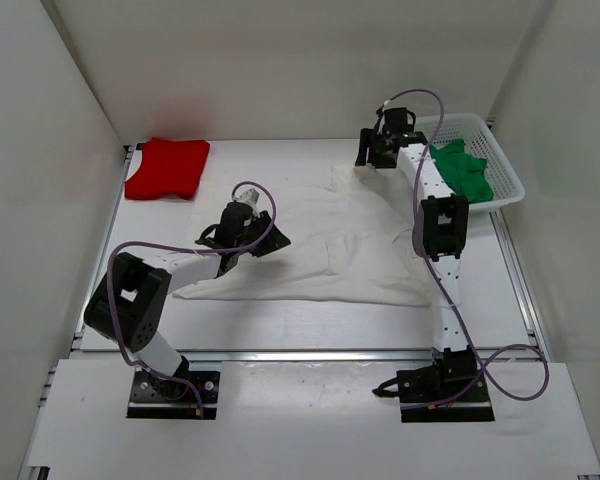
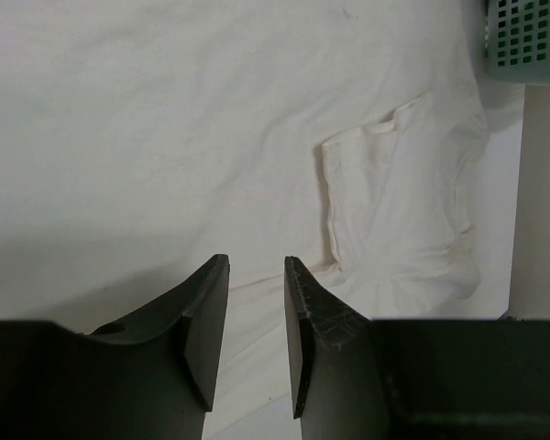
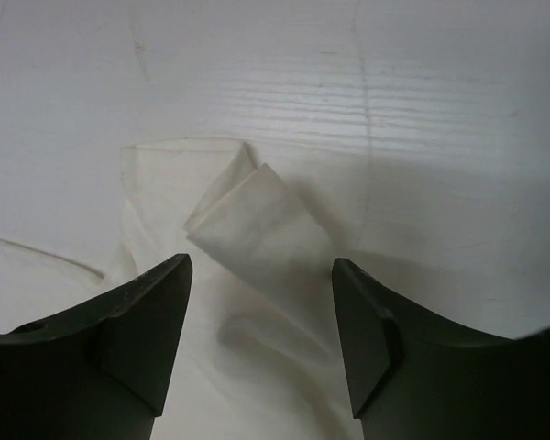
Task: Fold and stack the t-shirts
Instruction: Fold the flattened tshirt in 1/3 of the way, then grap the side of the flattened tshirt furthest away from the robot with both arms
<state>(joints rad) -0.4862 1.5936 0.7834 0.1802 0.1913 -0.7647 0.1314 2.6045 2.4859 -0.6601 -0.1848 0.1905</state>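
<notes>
While the white t-shirt (image 1: 320, 250) lies spread and rumpled across the middle of the surface (image 1: 280, 325), my right jaws stand wide apart above a folded bit of its far edge, gripping nothing. My left jaws are partly apart over its left side, also empty. The red t-shirt (image 1: 167, 167) sits folded at the far left. The green t-shirt (image 1: 463, 170) is bunched in the basket (image 1: 508, 172) at the far right.

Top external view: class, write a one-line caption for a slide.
White t-shirt lies spread mid-table; red t-shirt folded far left; green t-shirt in the basket far right.
</notes>
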